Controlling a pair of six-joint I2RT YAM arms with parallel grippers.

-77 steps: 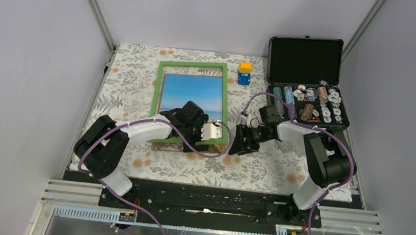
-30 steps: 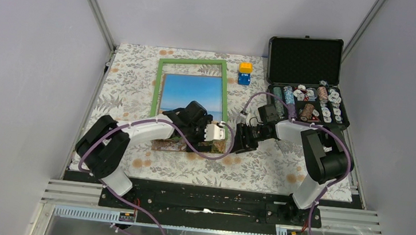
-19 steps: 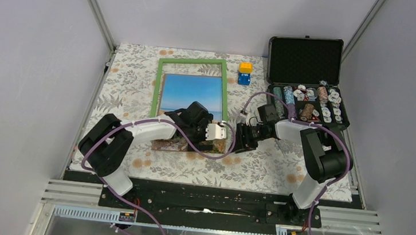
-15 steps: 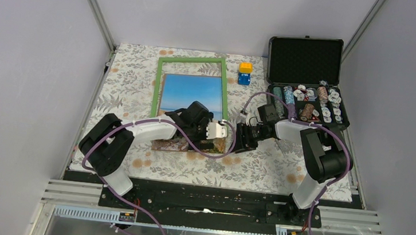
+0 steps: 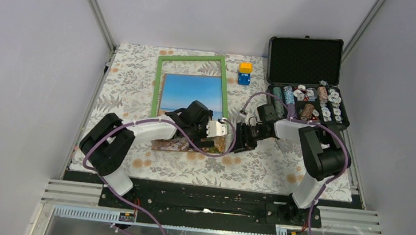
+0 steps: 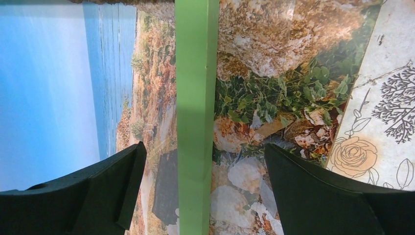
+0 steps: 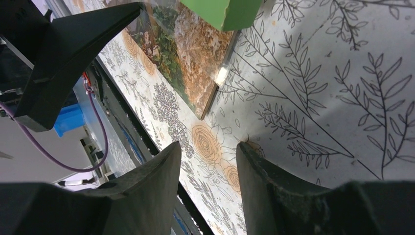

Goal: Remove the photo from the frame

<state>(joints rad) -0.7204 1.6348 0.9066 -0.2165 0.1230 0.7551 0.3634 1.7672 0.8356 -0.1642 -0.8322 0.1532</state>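
The frame (image 5: 157, 87) lies on the floral cloth, and its green near bar (image 6: 195, 112) runs between my left fingers. The photo (image 5: 192, 93) shows blue sky inside the frame. Its rocky end (image 6: 274, 73) sticks out past the near bar toward the arms. My left gripper (image 5: 211, 133) (image 6: 204, 146) is open and straddles the green bar without touching it. My right gripper (image 5: 242, 138) (image 7: 209, 145) is open just right of the frame's near right corner (image 7: 225, 12), low over the cloth with nothing between its fingers. The photo's corner (image 7: 195, 83) lies ahead of it.
An open black case (image 5: 304, 60) holding several poker chips (image 5: 309, 101) stands at the back right. A yellow and blue block (image 5: 245, 73) sits beside the frame's far right corner. The floral cloth (image 5: 281, 165) covers the table between side walls.
My right gripper has barely moved and its jaws have narrowed. The frame's far edge has tilted slightly. The left gripper has stayed open over the near bar.
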